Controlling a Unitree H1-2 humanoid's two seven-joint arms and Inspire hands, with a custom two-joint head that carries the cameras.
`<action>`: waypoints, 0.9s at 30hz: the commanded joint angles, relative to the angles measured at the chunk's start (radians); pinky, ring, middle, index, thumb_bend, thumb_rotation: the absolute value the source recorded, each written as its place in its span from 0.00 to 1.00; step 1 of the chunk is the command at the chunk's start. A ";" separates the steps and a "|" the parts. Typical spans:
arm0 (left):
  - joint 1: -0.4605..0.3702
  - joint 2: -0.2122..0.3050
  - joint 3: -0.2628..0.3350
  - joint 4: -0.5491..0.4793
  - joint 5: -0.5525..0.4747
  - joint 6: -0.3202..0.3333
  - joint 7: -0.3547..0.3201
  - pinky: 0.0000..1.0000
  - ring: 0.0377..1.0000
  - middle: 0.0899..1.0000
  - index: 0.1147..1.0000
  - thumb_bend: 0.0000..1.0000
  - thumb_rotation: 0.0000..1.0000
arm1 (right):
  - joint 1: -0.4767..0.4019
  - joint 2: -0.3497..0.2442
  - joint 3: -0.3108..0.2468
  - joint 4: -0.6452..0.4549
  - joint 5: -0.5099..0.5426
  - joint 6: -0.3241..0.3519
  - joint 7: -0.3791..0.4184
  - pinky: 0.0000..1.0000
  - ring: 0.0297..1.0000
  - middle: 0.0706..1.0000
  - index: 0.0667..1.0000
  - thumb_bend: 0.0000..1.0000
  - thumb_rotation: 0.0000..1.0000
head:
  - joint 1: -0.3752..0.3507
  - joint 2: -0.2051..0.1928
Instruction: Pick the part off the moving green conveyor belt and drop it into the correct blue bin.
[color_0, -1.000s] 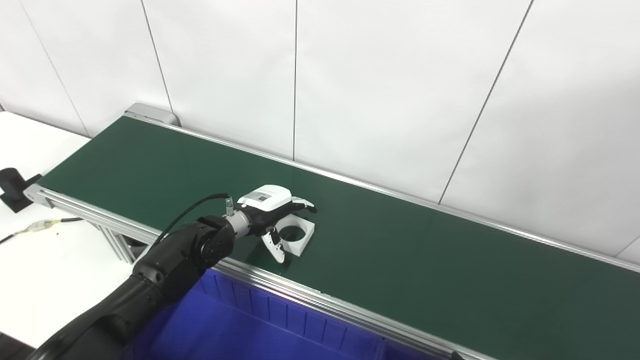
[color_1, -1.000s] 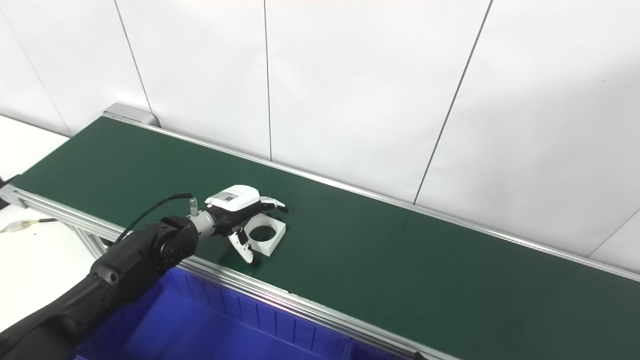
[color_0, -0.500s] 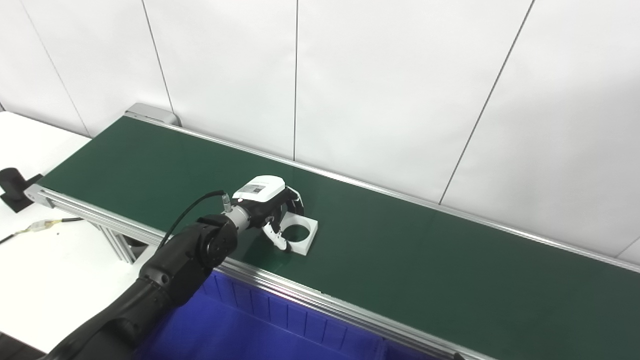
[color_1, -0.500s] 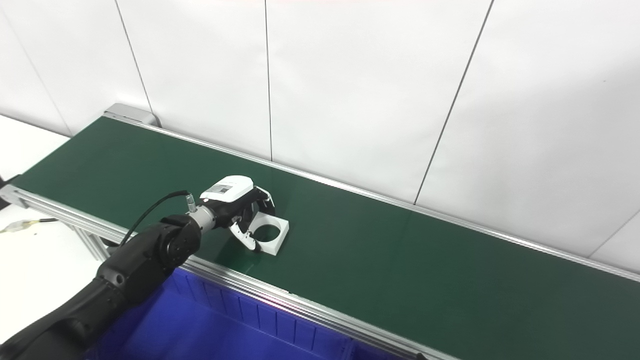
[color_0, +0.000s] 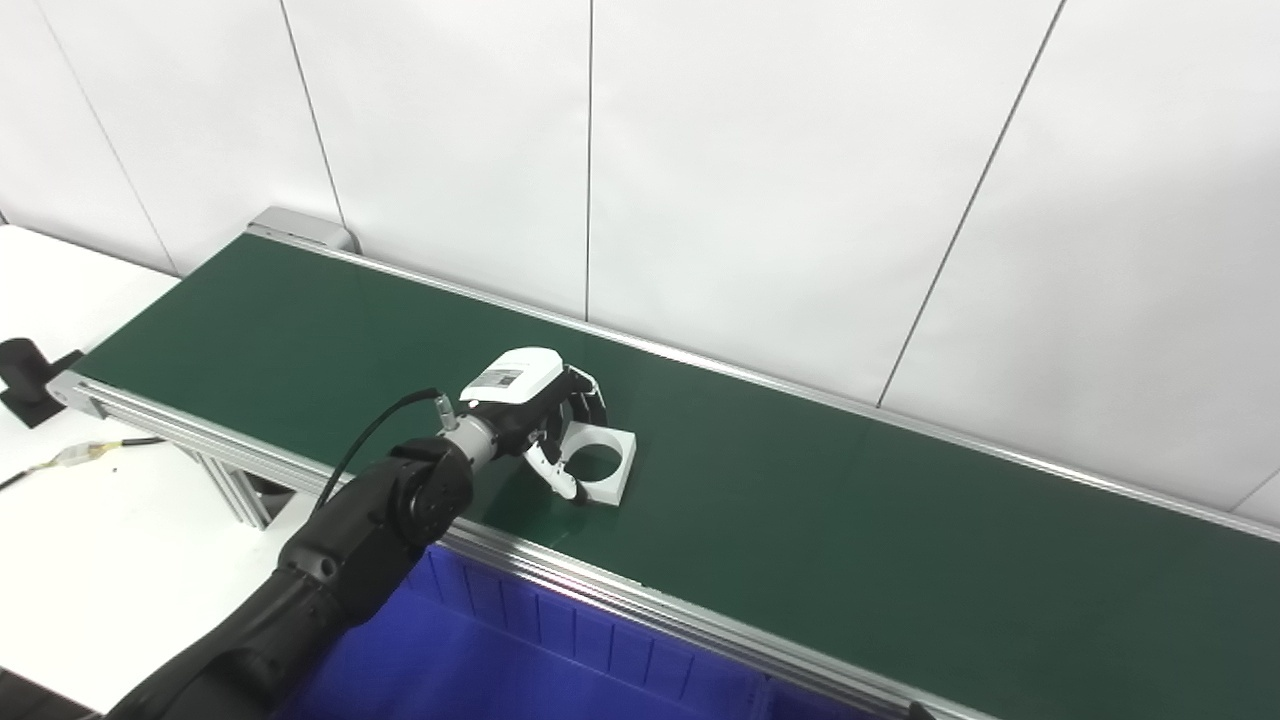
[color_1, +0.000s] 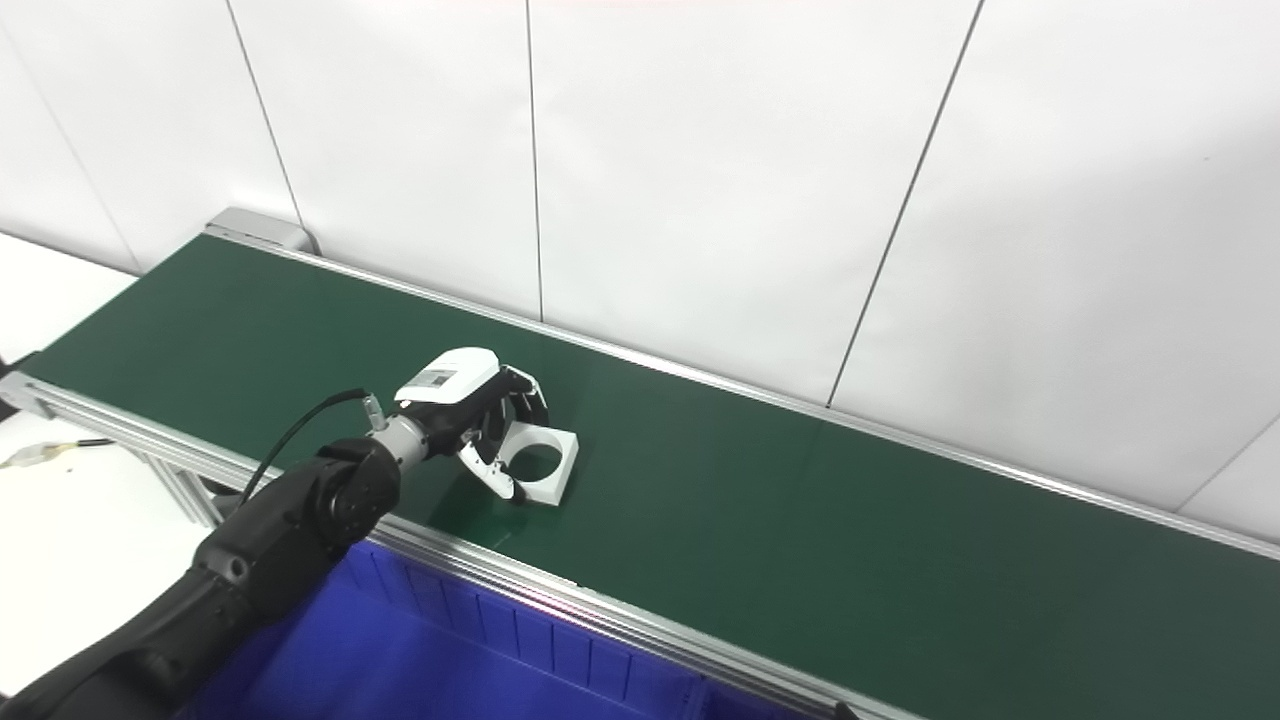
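Observation:
A white square part (color_0: 622, 468) with a round hole lies on the green conveyor belt (color_0: 850, 520), near its front rail. My left hand (color_0: 535, 405) is at the part's left edge. Its fingers are curled over the far side and its thumb is on the near side, closed on the part. The part sits low on the belt; I cannot tell whether it is lifted. It also shows in the right eye view (color_1: 563, 466). Of my right hand, only a dark fingertip is in view, at the bottom edge.
A blue bin (color_0: 520, 665) stands below the belt's front rail (color_0: 640, 600). A white table (color_0: 90, 540) at the left carries a cable and a black object (color_0: 25, 375). A white panelled wall runs behind the belt.
My left hand's fingers, spread over the part a second ago, have curled shut around its left edge. The hand and part have shifted only slightly.

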 joint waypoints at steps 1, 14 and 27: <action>-0.025 0.014 0.022 -0.038 -0.023 -0.042 0.043 0.33 0.36 0.41 0.46 0.50 0.00 | 0.000 0.002 -0.005 -0.034 -0.005 -0.058 -0.004 0.83 0.89 0.91 0.93 0.86 0.53 | 0.000 0.001; 0.145 0.004 0.215 -0.353 -0.226 -0.157 0.084 0.41 0.42 0.45 0.43 0.50 0.00 | 0.028 0.028 -0.014 -0.088 -0.006 -0.052 0.029 0.83 0.89 0.90 0.91 0.85 0.45 | -0.200 0.086; 0.211 0.032 0.239 -0.300 -0.353 -0.341 0.080 0.41 0.42 0.46 0.41 0.50 0.00 | 0.047 0.058 -0.041 -0.131 -0.039 -0.038 0.058 0.80 0.86 0.89 0.90 0.90 0.51 | -0.340 0.207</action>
